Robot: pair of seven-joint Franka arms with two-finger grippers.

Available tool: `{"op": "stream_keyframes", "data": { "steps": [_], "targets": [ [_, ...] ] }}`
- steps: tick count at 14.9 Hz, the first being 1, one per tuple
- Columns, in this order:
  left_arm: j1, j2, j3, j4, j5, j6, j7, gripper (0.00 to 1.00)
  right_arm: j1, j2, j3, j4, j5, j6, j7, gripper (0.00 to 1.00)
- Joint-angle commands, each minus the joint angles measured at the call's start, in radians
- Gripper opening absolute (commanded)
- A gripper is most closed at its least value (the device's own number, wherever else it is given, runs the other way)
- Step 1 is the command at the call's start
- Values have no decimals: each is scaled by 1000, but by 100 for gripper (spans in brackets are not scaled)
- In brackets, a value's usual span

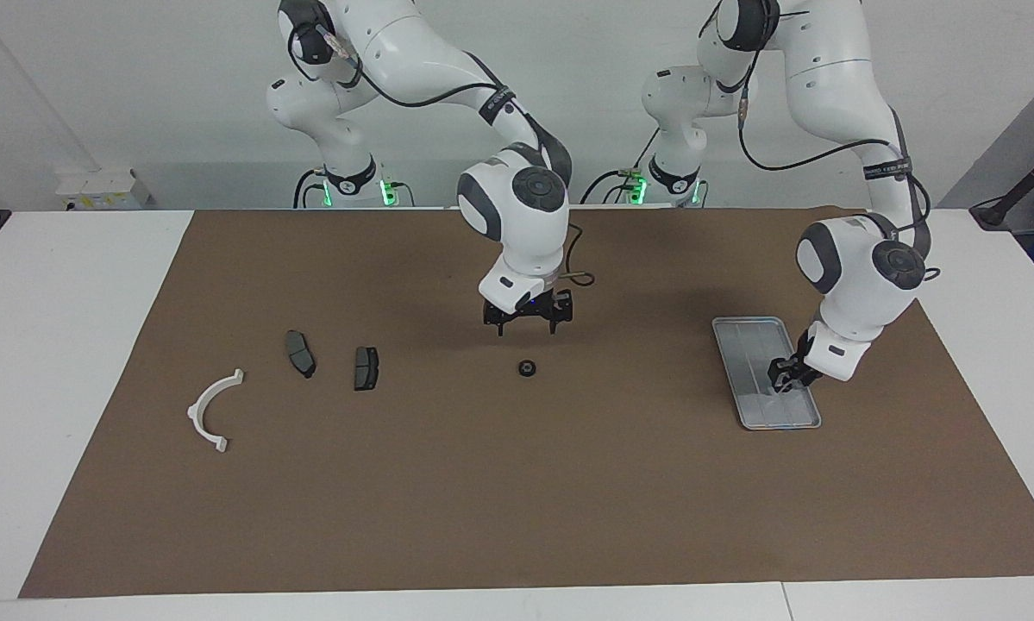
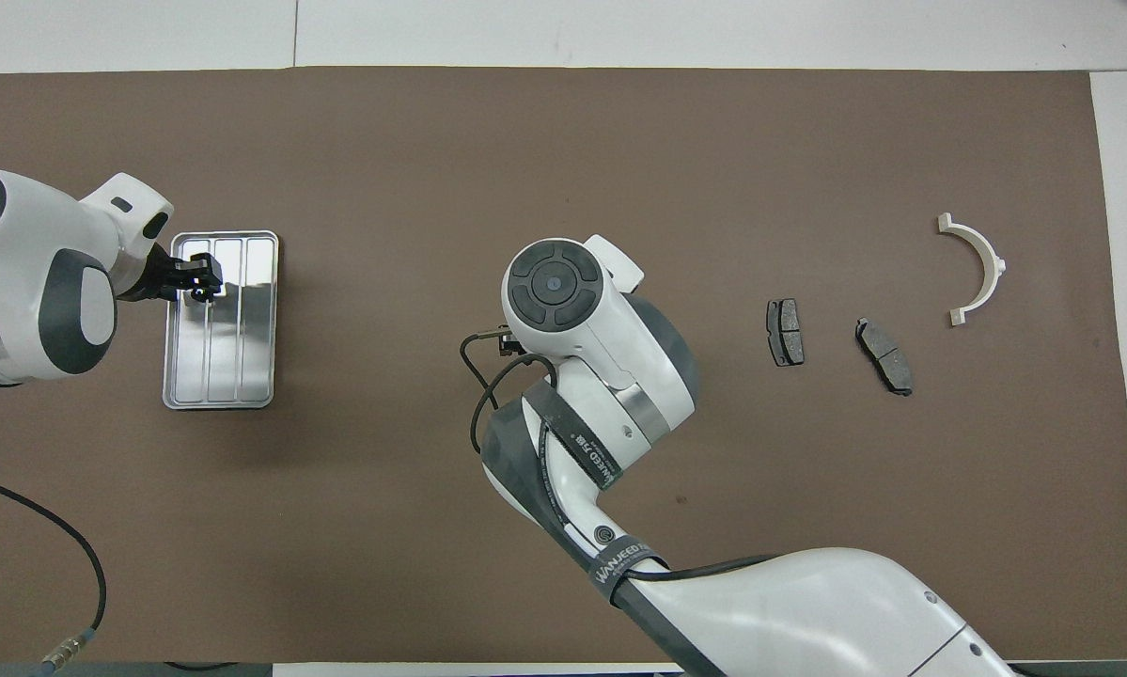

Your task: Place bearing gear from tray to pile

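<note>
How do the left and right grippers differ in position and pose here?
The left gripper is down in the tray, while the right gripper hangs over the mat by a small black ring. Both point straight down, the right one with its fingers wide open.

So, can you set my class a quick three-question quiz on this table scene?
1. True or false: the left tool is at the tray.
2. How many pads lie on the mat? A one, B two, C three.
3. Fill in: the gear lies on the mat under the open ___ tool.

Key: 1 true; 2 B; 3 right.
</note>
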Motion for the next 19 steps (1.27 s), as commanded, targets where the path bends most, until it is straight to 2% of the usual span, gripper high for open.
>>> {"op": "stream_keyframes", "data": {
  "steps": [1,5,8,19],
  "targets": [
    [7,-19,-5,-42,19,45,8,55,-30,-8,7,-71,10,90,-35,100],
    [7,-18,-4,-42,19,58,12,50,-56,3,7,-58,10,111,-63,100],
    [7,-10,-4,-42,19,71,12,50,-49,12,7,-29,45,105,-61,100],
    [6,-8,-5,-49,19,53,10,50,-40,95,7,47,48,139,-47,100]
  ]
}}
